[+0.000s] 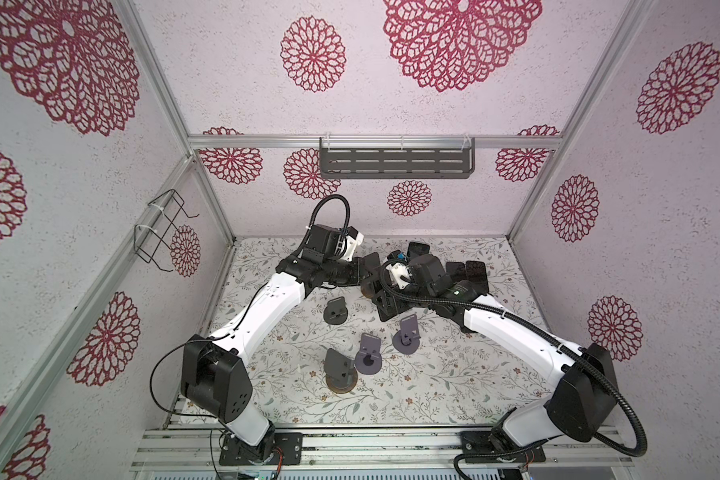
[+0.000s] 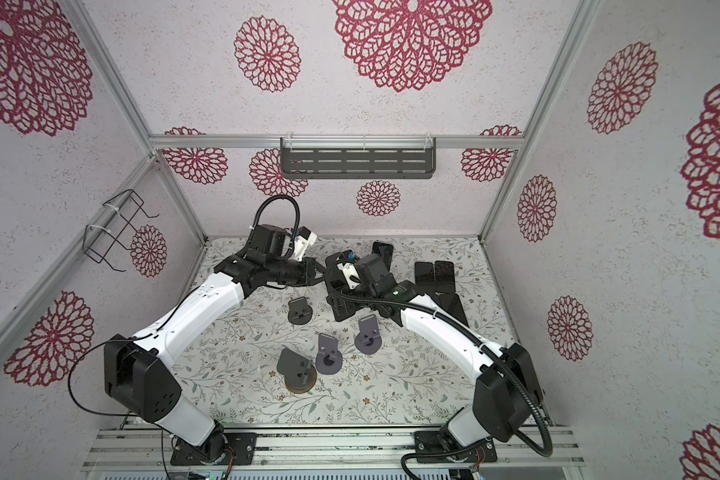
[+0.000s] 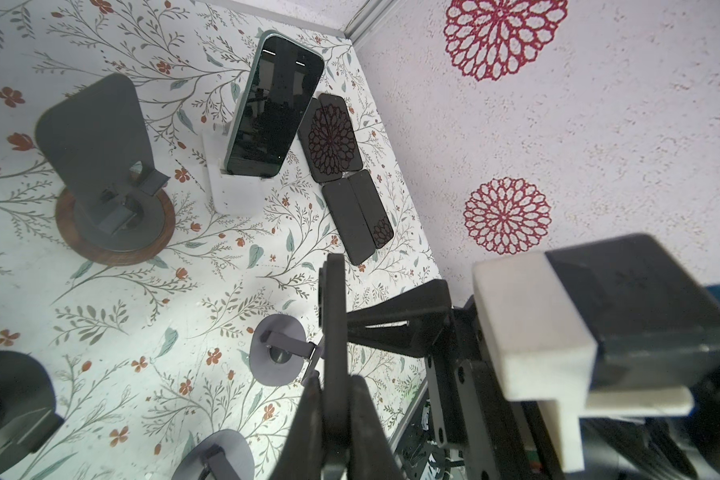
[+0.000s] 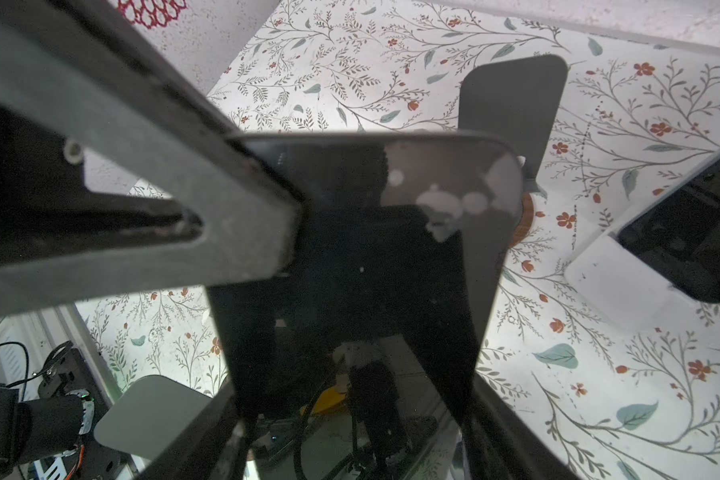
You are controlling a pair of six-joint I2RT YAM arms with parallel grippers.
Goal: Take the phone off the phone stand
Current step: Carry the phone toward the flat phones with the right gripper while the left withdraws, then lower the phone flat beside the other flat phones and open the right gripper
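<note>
A dark phone (image 4: 371, 270) hangs in the air between both grippers. My left gripper (image 3: 335, 382) is shut on one end of it, where the phone (image 3: 334, 311) shows edge-on. In the right wrist view my right gripper (image 4: 352, 395) straddles the phone's width, a finger close along each long side; I cannot see whether they press on it. Behind the phone stands the grey phone stand (image 4: 512, 95) on a wooden disc, with nothing on it, also seen as the stand (image 3: 96, 153) in the left wrist view. In both top views the grippers meet at the table's back middle, left (image 1: 368, 268), right (image 1: 385, 305).
A second phone (image 3: 273, 112) leans in a white stand (image 3: 233, 195). Several dark phones (image 3: 350, 199) lie flat by the right wall. Bare grey stands (image 1: 335, 311) (image 1: 368, 353) (image 1: 408, 334) and one on a wooden disc (image 1: 341, 370) dot the table's middle.
</note>
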